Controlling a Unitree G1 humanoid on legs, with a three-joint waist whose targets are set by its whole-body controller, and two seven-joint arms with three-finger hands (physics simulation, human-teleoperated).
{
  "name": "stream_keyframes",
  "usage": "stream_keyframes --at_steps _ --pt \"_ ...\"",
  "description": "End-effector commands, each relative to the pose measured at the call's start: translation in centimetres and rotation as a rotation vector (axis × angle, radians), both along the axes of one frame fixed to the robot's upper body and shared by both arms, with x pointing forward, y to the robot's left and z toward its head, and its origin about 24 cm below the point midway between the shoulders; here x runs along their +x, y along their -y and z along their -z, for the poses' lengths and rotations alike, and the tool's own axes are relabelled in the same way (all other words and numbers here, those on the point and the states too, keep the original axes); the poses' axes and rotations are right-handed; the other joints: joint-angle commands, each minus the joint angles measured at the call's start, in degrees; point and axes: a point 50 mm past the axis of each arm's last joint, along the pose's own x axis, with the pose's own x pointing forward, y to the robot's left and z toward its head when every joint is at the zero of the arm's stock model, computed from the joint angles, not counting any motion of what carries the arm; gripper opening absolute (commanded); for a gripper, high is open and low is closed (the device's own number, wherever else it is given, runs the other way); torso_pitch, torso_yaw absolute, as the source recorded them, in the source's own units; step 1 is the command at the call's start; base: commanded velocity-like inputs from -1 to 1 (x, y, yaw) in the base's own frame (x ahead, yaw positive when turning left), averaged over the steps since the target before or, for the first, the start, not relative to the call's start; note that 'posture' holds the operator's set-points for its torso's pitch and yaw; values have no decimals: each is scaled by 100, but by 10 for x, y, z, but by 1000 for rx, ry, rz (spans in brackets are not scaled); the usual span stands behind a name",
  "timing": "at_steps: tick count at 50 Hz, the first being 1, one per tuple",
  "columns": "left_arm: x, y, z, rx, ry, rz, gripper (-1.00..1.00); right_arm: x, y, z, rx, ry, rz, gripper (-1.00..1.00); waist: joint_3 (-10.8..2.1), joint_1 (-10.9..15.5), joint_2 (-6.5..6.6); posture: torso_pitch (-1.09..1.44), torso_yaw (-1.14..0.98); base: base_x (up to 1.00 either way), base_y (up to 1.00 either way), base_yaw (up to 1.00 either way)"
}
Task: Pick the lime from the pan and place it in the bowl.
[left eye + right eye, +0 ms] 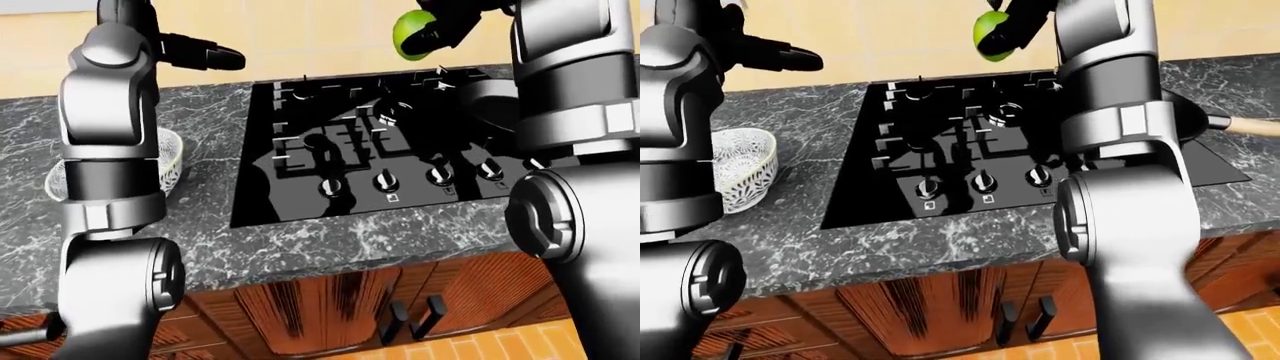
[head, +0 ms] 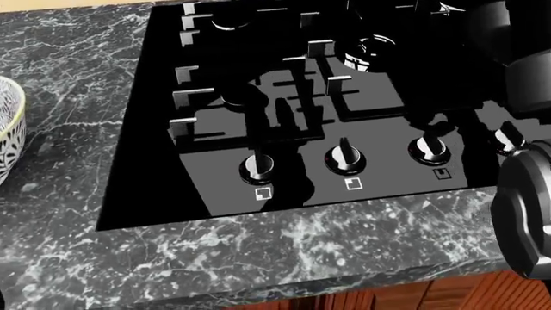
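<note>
The head view looks steeply down, close on the black stove [image 2: 284, 123] and the marble desk [image 2: 77, 84]. The left-eye and right-eye views sit farther back, facing the wall over both arms. All three share the stove's knobs [image 1: 385, 181] and the bowl [image 1: 738, 169].

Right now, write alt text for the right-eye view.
The right hand holds a green lime high above a black stove. A patterned bowl sits on the dark marble counter at left.
</note>
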Motion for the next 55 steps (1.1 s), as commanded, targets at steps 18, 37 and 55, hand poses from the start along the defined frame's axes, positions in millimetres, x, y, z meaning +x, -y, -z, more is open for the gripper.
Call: stream_keyframes --at_steps 18,37,55 --pt "-11 -3 -26 11 107 -14 100 -13 -7 -28 -9 106 -26 -100 -161 24 542 0 0 -2 20 0" --pt "-10 -2 -25 11 105 -12 100 -13 -6 -26 -6 100 -26 -100 -141 134 163 0 0 -2 21 0" --pt "-10 0 -26 16 107 -8 100 -13 -8 -26 -7 96 -32 -100 -124 6 254 0 0 -2 21 0"
